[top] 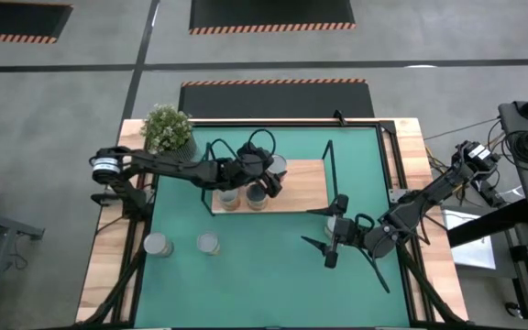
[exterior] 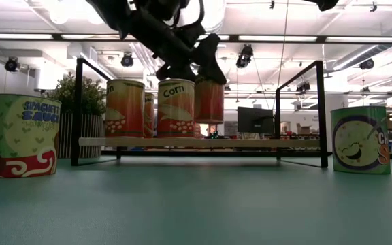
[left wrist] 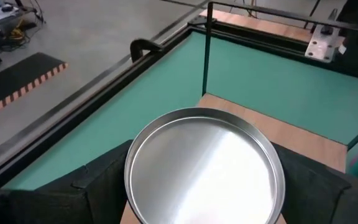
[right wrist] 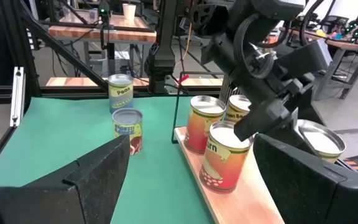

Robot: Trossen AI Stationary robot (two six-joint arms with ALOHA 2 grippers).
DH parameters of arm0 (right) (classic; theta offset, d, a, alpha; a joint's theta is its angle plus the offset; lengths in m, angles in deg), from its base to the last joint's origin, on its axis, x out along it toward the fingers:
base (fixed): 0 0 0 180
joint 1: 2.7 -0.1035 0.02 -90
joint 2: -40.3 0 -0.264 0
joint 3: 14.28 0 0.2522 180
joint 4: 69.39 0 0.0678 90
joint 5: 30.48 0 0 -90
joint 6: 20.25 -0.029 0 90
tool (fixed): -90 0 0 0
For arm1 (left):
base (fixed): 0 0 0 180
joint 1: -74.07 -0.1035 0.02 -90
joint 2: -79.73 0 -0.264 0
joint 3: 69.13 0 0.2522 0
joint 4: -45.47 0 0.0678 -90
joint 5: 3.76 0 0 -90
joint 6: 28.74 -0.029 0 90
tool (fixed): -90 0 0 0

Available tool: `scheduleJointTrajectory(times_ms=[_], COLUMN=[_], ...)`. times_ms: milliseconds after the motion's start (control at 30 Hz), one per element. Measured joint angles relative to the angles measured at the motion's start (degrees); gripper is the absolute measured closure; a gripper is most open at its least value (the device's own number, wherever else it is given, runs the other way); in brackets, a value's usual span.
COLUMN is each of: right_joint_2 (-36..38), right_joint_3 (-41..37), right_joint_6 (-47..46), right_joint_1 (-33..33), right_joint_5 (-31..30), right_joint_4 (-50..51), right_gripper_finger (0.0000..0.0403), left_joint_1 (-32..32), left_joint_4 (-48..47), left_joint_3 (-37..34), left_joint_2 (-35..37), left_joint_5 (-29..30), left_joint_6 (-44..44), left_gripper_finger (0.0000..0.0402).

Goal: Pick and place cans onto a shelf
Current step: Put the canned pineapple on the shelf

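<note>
High view shows the left gripper (top: 271,174) over the shelf (top: 305,197), its fingers (exterior: 213,68) spread around the top of a can (exterior: 209,101) with one dark finger on either side. From the low view that can looks to hang just above the wooden board, though the angle makes this hard to confirm. Beside it on the board stand a corn can (exterior: 176,109) and another orange-labelled can (exterior: 124,107). Two more cans (top: 158,245) sit on the green surface (top: 264,266) in front of the shelf. The right gripper (top: 331,240) waits high over the mat with fingers spread wide, a can (top: 340,225) just beside it.
</note>
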Motion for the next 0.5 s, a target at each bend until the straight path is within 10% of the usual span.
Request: scheduleJointTrajectory(times_ms=[500], right_joint_2=[0.00], right_joint_3=[0.00], right_joint_6=[0.22], right_joint_1=[0.00], right_joint_5=[0.02], right_joint_4=[0.02], right_gripper_finger=[0.0076], left_joint_1=[-0.07], left_joint_4=[0.25], left_joint_3=[-0.07], left_joint_2=[-2.45], left_joint_5=[0.00], left_joint_6=[-1.53], left_gripper_finger=[0.0086])
